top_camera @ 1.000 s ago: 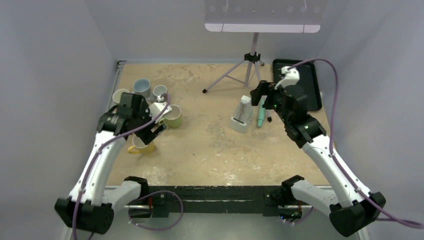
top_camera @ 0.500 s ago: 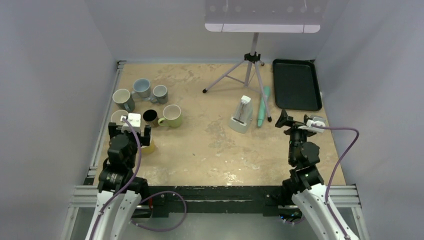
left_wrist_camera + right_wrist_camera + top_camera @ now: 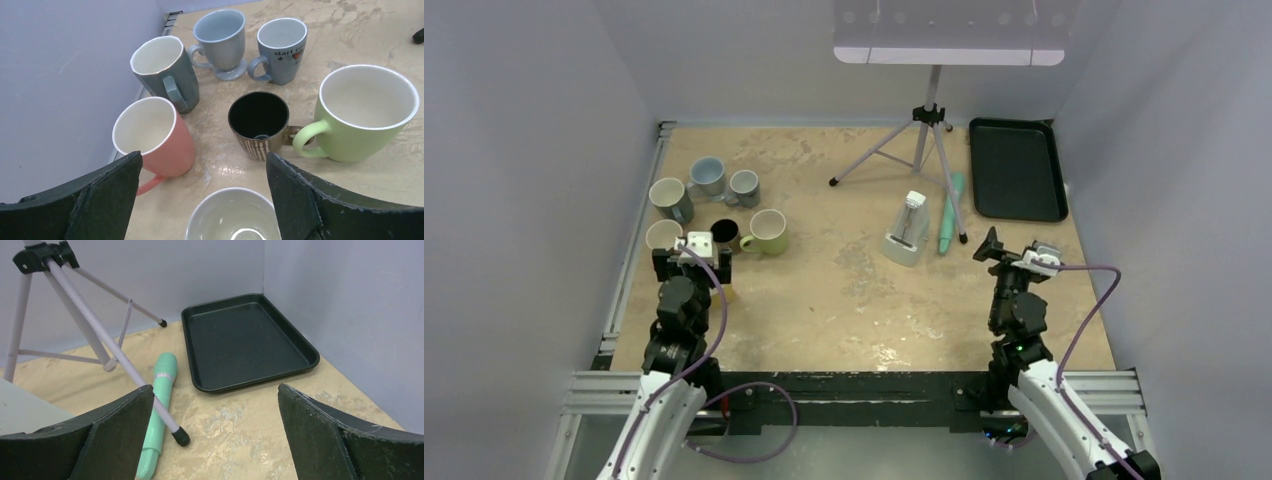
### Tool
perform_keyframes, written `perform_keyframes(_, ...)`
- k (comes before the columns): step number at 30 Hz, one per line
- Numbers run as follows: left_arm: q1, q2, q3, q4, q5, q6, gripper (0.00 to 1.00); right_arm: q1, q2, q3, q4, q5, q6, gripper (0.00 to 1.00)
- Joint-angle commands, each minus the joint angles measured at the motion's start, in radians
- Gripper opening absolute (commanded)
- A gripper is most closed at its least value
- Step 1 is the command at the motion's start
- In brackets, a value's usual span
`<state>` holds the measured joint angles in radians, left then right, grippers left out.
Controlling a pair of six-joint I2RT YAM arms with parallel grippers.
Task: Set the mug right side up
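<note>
Mottled tan tabletop [image 3: 844, 290] carries a glossy round white-lined mug [image 3: 232, 220], mouth up

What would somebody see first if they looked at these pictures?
Probably the huddle of mugs on the table's left side, all open side up, with the big green mug brightest. Next, the black tray in the far right corner and the tripod beside it.

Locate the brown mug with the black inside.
In the top view the brown mug stands upright on the left of the table, between the pink mug and the green mug, its handle toward the green one.
</note>
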<state>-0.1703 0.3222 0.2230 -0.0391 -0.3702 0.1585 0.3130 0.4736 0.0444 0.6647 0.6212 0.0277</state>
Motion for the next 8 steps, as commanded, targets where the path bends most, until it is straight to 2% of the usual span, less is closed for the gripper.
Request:
perform_keyframes(1, 0.006, -0.005, 0.006, 0.072, 0.051, -0.047, 0.96, 0.000, 0.006, 0.013, 0.088, 0.032, -0.012, 0.98)
perform_keyframes(8, 0.006, 0.005, -0.036, 0.146, 0.028, -0.058, 0.93, 0.000, 0.008, 0.013, 0.083, 0.004, -0.003, 0.98)
